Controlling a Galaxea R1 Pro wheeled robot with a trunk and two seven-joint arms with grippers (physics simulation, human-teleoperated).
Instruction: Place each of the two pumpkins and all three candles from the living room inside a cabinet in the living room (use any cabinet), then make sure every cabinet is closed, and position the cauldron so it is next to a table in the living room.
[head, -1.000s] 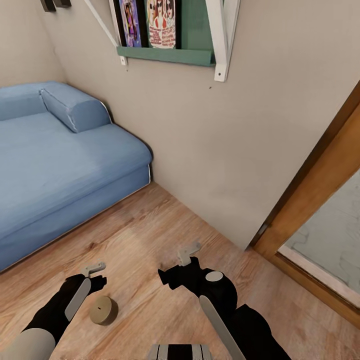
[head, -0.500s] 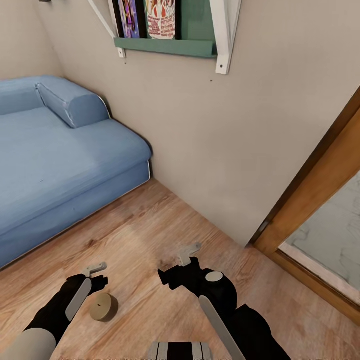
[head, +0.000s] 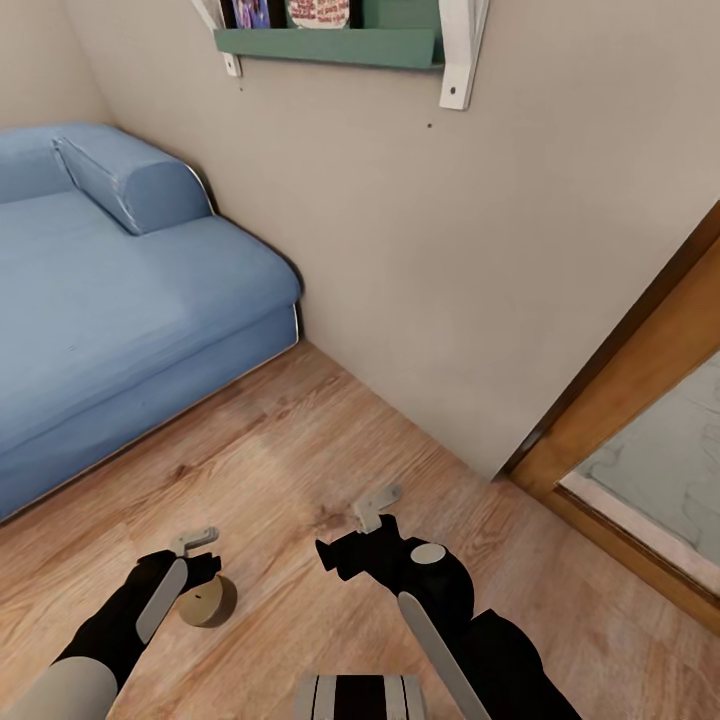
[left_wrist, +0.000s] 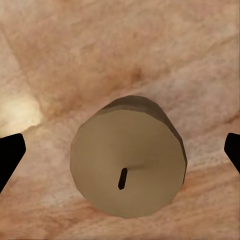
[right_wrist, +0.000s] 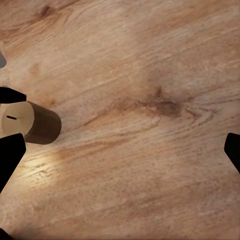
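One beige candle (head: 210, 601) stands upright on the wooden floor, its wick slot facing up. My left gripper (head: 198, 570) hangs right above it and covers part of its far-left side in the head view. In the left wrist view the candle (left_wrist: 127, 160) sits midway between the left gripper's (left_wrist: 120, 152) widely spread dark fingertips (left_wrist: 10, 155), which are open and clear of its sides. My right gripper (head: 338, 556) is open over bare floor to the candle's right, and its wrist view catches the candle (right_wrist: 34, 121) at the side. No pumpkins, cabinet or cauldron are in view.
A blue sofa (head: 110, 300) fills the left side. A beige wall (head: 450, 250) with a green shelf (head: 330, 45) runs ahead. A wooden door frame (head: 630, 390) with a pale pane stands at the right. Bare floor lies between sofa and wall.
The whole head view has shifted: shelf and sofa sit higher in the picture. The candle has come closer under my left gripper, which now overlaps it. Both grippers stay open.
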